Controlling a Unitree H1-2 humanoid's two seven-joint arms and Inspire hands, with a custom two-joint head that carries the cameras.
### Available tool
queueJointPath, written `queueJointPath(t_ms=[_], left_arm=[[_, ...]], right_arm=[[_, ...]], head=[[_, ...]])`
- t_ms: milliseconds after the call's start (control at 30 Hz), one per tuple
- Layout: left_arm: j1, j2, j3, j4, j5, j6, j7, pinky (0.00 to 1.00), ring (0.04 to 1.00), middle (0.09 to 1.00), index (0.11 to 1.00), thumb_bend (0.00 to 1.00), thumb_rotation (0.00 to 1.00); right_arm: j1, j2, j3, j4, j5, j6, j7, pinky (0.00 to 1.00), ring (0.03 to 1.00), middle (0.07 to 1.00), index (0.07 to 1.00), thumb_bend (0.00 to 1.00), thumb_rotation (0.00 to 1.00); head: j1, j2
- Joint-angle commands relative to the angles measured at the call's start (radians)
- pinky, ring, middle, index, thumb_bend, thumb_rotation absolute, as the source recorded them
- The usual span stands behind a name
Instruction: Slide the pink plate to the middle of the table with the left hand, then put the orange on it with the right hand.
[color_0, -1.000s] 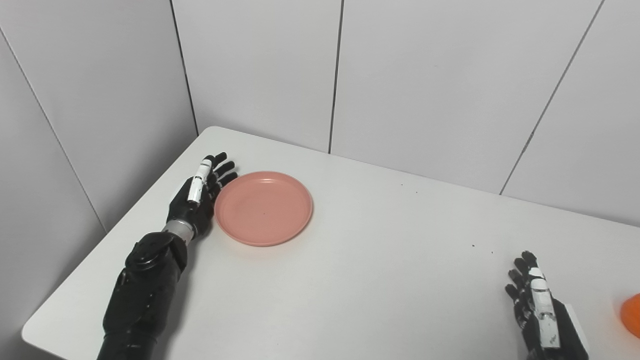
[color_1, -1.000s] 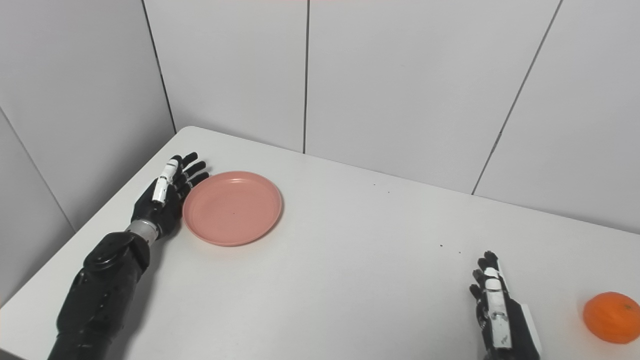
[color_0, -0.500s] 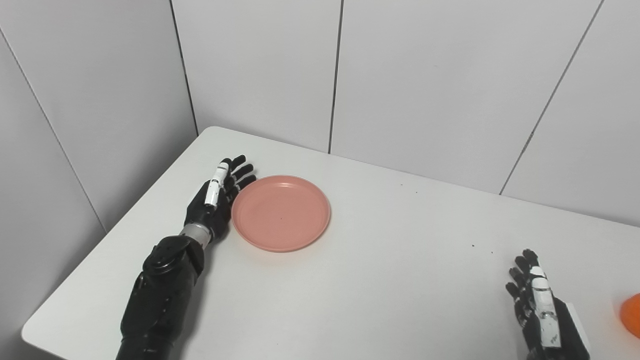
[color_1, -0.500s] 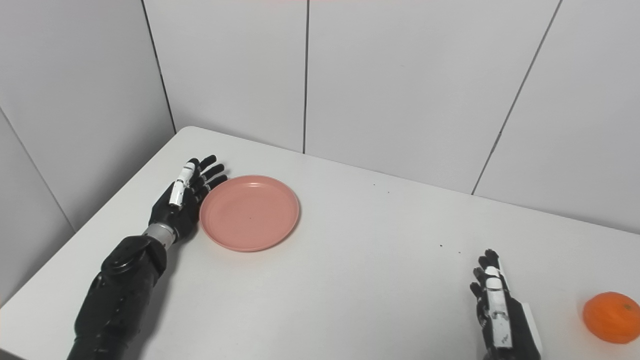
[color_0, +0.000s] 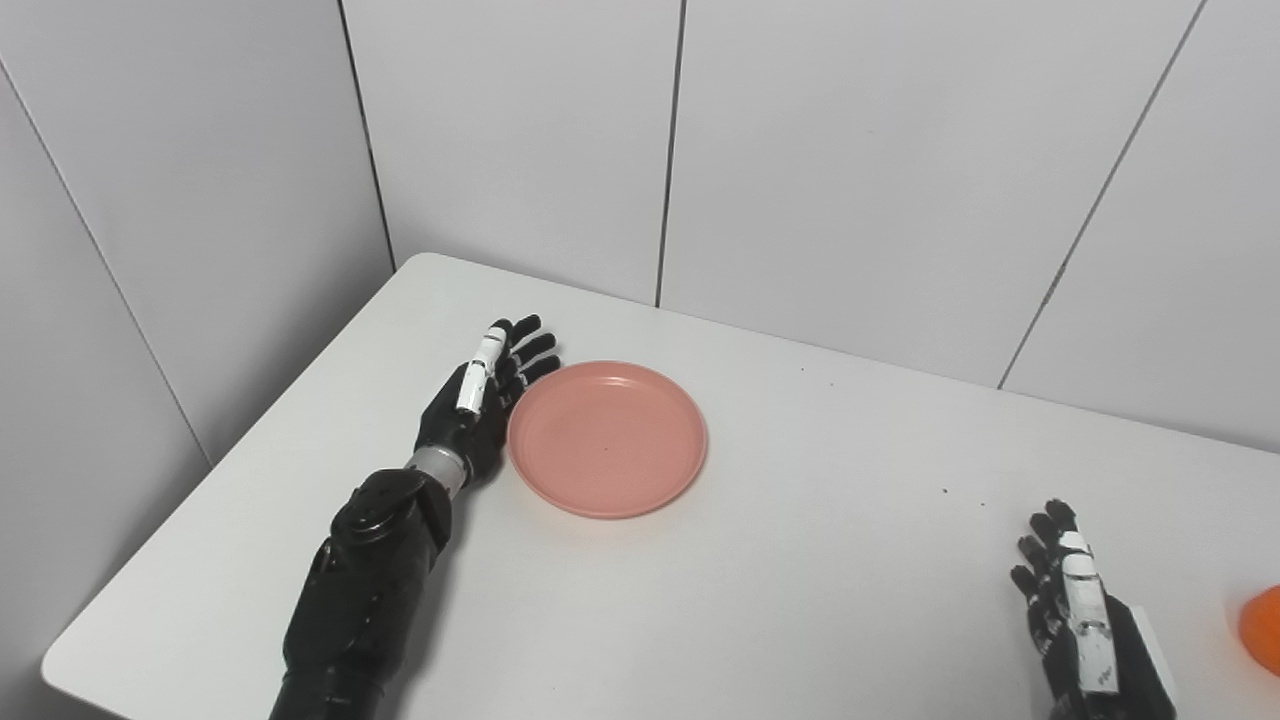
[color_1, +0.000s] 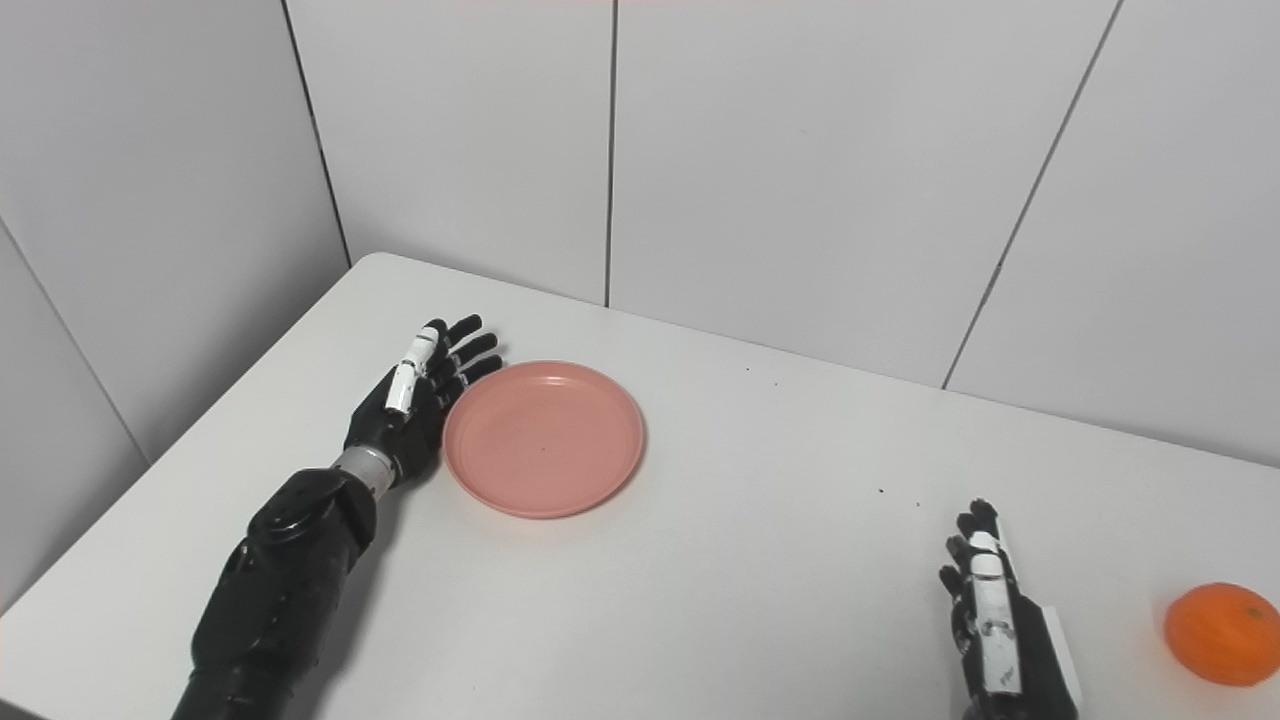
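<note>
The pink plate (color_0: 607, 438) lies flat on the white table (color_0: 760, 600), left of its middle. My left hand (color_0: 478, 400) is open, fingers stretched out, its palm side pressed against the plate's left rim. Near the front right edge my right hand (color_1: 995, 615) rests open, holding nothing. The orange (color_1: 1218, 634) sits on the table to the right of that hand, a short gap apart; in the left eye view only its edge (color_0: 1262, 630) shows at the frame border.
Grey panelled walls (color_0: 850, 150) close the table in at the back and on the left. The table's rounded far left corner (color_0: 425, 262) is behind the left hand. A few dark specks (color_0: 945, 491) dot the tabletop.
My left hand has pushed the pink plate to the right and slightly toward me across the table. The right hand and the orange have stayed where they were.
</note>
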Motion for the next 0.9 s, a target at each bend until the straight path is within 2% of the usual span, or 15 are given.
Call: queueJointPath(t_ms=[0,167,467,633,867], left_arm=[[-0.023,-0.016,-0.019,-0.014,0.0,0.034,-0.007,0.89,0.896,0.906,0.894,0.3,1.0],[-0.024,-0.045,-0.029,-0.03,0.001,0.053,-0.001,0.91,0.9,0.913,0.906,0.31,1.0],[-0.016,-0.084,-0.082,-0.053,0.012,0.051,-0.012,0.9,0.915,0.929,0.917,0.33,1.0],[-0.017,-0.121,-0.095,-0.076,0.021,0.083,0.021,0.89,0.903,0.918,0.911,0.34,1.0],[-0.013,-0.162,-0.113,-0.088,0.025,0.097,0.026,0.9,0.909,0.92,0.916,0.34,1.0]], right_arm=[[-0.023,0.002,-0.001,-0.03,0.001,-0.015,0.001,1.0,1.0,1.0,1.0,0.22,1.0],[-0.023,0.002,0.002,-0.021,-0.001,-0.031,0.003,1.0,1.0,1.0,1.0,0.23,1.0],[-0.025,0.014,0.005,-0.039,-0.015,-0.005,-0.017,1.0,1.0,1.0,1.0,0.21,1.0],[-0.023,0.017,0.01,-0.049,-0.03,-0.003,-0.021,1.0,1.0,1.0,1.0,0.21,1.0],[-0.025,0.033,0.013,-0.062,-0.038,0.009,-0.031,1.0,1.0,1.0,0.999,0.21,1.0]], head=[[-0.005,0.003],[-0.015,0.009],[-0.038,0.023],[-0.057,0.034],[-0.088,0.047]])
